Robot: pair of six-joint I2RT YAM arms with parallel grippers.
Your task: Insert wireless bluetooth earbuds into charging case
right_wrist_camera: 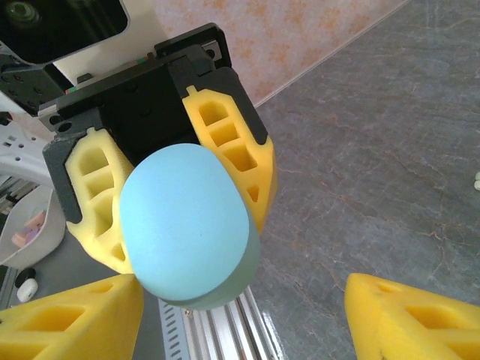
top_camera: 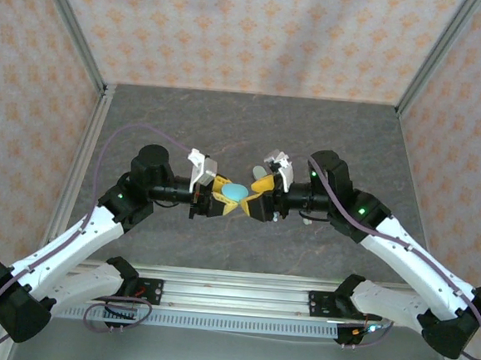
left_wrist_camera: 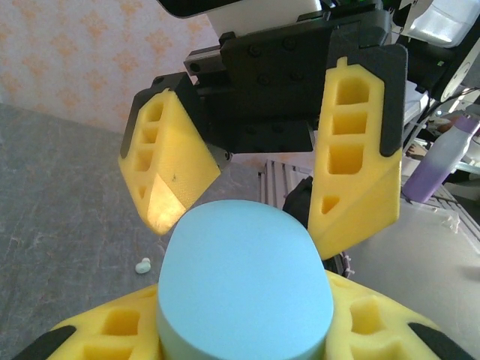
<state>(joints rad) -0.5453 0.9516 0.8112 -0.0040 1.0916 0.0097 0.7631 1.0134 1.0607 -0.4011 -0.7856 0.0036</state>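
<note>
The charging case (top_camera: 236,193) is a light blue oval, lid closed, held above the table's middle. My left gripper (top_camera: 224,197) is shut on it, its yellow fingers (left_wrist_camera: 112,330) pressing the case (left_wrist_camera: 244,285) from both sides. My right gripper (top_camera: 258,195) faces it from the right, open, its fingers (left_wrist_camera: 352,180) spread on either side of the case's far end without touching. In the right wrist view the case (right_wrist_camera: 187,225) sits between the left fingers (right_wrist_camera: 232,150), and my own right fingertips (right_wrist_camera: 67,315) stand wide apart. One tiny pale earbud (left_wrist_camera: 142,264) lies on the table below.
The grey table (top_camera: 244,130) is walled by patterned panels on three sides. An aluminium rail (top_camera: 231,296) runs along the near edge. Another small white piece (right_wrist_camera: 477,180) lies on the table. A purple bottle (left_wrist_camera: 439,165) and a white tray (right_wrist_camera: 30,232) sit beyond the rail.
</note>
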